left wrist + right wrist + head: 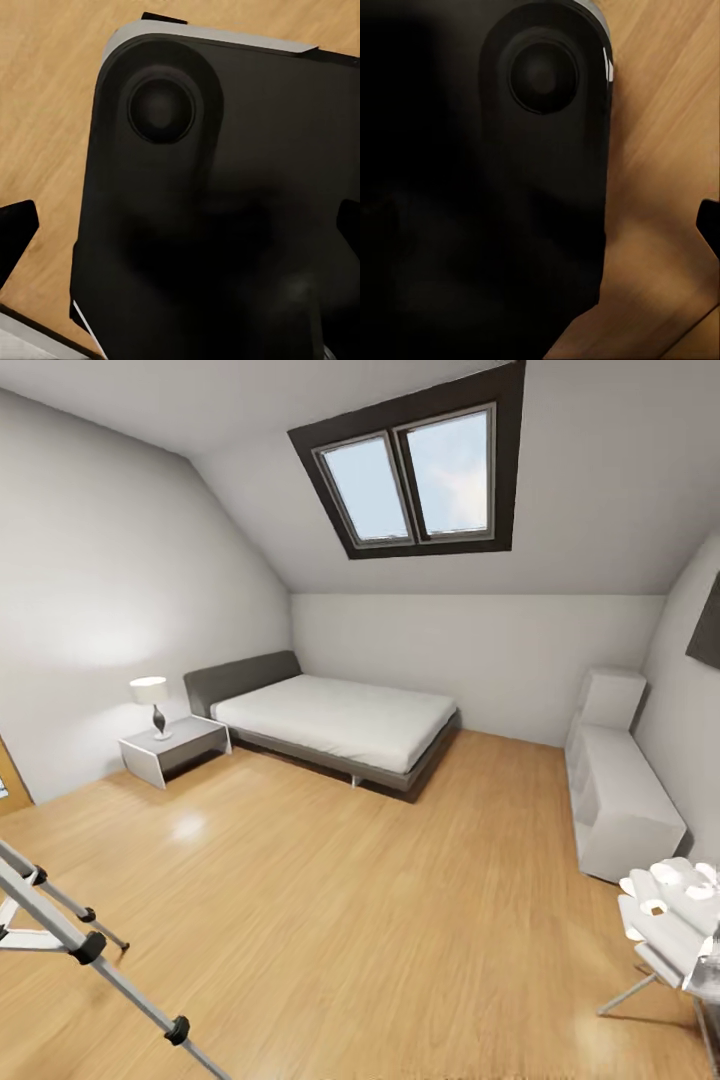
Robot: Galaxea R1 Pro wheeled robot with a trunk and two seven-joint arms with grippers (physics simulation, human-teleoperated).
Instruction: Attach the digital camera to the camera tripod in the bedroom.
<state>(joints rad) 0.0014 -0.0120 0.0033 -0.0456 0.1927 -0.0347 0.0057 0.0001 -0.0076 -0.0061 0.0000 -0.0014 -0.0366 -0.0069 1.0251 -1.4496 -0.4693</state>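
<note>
A: Head view, quick. Bedroom: light wood plank floor, pale grey walls, sloped ceiling with a dark-framed skylight, two panes.

B: Furniture?

A: Grey bed with white mattress against the far wall, headboard toward the left. Just beside it a low white nightstand with a small lamp on top. White cube shelf along the right wall, a smaller white box stacked at its far end.

B: Task things?

A: Camera tripod at the lower left edge: silver telescopic legs with black joints, slanting down across the floor. Only the legs are in frame, head cut off. Can't find the digital camera anywhere.

B: Lower right corner?

A: A white lumpy object with round knobs on thin pale legs, cropped by the edge. Can't tell what it is.

B: Grippers?

A: Left wrist view: big black rounded body of the robot with a round boss, wood floor behind. Black fingertips sit at both side edges, wide apart, so the left gripper is spread, holding nothing. Right wrist view: same kind of black body, one black fingertip at the edge. Right gripper: can't tell.
</note>
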